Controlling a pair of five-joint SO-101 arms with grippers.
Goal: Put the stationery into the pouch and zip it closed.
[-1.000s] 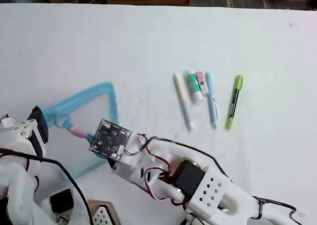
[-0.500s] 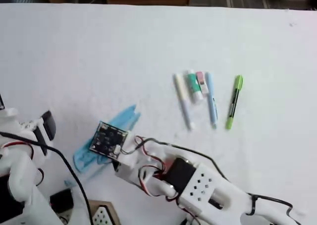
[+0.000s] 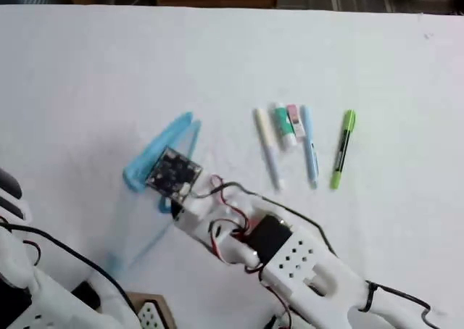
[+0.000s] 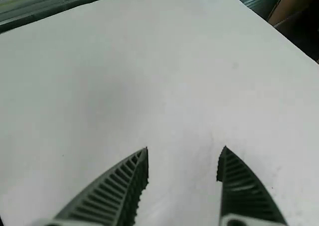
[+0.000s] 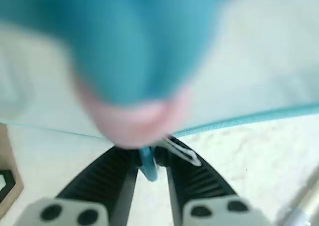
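Your pouch point(image 3: 156, 149), clear with a blue edge, is lying at the near left of the table point(image 3: 217, 53). Your right gripper point(image 5: 147, 159) is pinching it, fingers closed almost fully on a blue piece just below the pink tab point(image 5: 134, 121). From above, the right arm's wrist point(image 3: 174, 173) is covering part of the pouch. Well apart to the right, a white pen point(image 3: 267, 146), glue stick point(image 3: 283, 128), blue pen point(image 3: 309, 146) and green highlighter point(image 3: 342, 149) are lying in a row. Your left gripper point(image 4: 183, 154) is hanging wide open over bare table, holding nothing.
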